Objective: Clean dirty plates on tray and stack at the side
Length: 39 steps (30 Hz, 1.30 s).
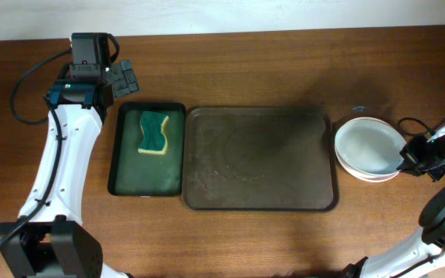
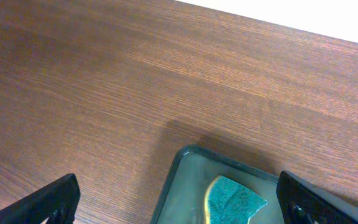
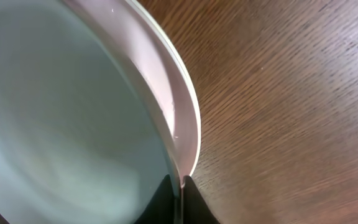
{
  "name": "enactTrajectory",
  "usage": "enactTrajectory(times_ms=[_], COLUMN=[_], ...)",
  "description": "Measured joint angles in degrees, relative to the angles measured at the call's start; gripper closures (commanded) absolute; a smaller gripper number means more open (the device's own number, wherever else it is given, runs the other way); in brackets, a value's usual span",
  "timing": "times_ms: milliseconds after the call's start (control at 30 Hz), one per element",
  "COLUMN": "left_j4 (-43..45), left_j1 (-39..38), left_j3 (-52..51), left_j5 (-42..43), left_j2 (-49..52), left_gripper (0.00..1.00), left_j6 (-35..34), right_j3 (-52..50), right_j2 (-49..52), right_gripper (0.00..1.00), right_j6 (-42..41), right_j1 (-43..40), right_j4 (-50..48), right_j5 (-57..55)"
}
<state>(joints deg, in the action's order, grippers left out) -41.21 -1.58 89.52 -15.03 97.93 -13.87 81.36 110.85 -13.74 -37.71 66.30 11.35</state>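
Right wrist view is about half filled by the plates (image 3: 73,112), cut off at its left and bottom edges. The right gripper (image 3: 180,190) is clenched on the rim of the top plate, and only the dark tips of its fingers (image 3: 197,208) show. Two plates are stacked.

In the overhead view the stack lies directly ahead of that gripper on the table (image 1: 284,69). The tray (image 1: 259,158) is just beyond the stack, and whether the two rims touch cannot be told.

The left gripper (image 2: 178,186) is spread wide and holds nothing, its fingers cropped by the frame. Between them and slightly ahead lies a corner of the black tray (image 2: 185,162) with a green sponge (image 2: 232,199), both cut off at the bottom.
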Motion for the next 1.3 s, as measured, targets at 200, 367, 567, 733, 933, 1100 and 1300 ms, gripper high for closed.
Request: enactTrajectory(times_ms=[200, 367, 567, 733, 933, 1100, 1300], left_j4=[0.0, 0.0, 0.0, 0.0, 0.0, 0.0, 0.0], left_j1=[0.0, 0.0, 0.0, 0.0, 0.0, 0.0, 0.0], left_j3=[0.0, 0.0, 0.0, 0.0, 0.0, 0.0, 0.0], left_j5=[0.0, 0.0, 0.0, 0.0, 0.0, 0.0, 0.0], left_j2=[0.0, 0.0, 0.0, 0.0, 0.0, 0.0, 0.0], left_gripper=[0.01, 0.01, 0.01, 0.00, 0.01, 0.00, 0.01], left_j6=[0.0, 0.0, 0.0, 0.0, 0.0, 0.0, 0.0], right_j3=[0.0, 0.0, 1.2, 1.2, 1.2, 1.2, 1.2], right_j2=[0.0, 0.0, 0.0, 0.0, 0.0, 0.0, 0.0], right_gripper=[0.64, 0.52, 0.45, 0.02, 0.02, 0.02, 0.02], right_j6=[-0.1, 3.8, 13.6, 16.2, 16.6, 16.7, 16.7], right_j1=[0.0, 5.3, 29.0, 42.1, 45.7, 45.7, 45.7], right_j4=[-0.5, -1.2, -1.4, -2.1, -2.2, -2.2, -2.2], right_j5=[-0.6, 3.3, 5.6, 3.1, 2.4, 2.1, 2.0])
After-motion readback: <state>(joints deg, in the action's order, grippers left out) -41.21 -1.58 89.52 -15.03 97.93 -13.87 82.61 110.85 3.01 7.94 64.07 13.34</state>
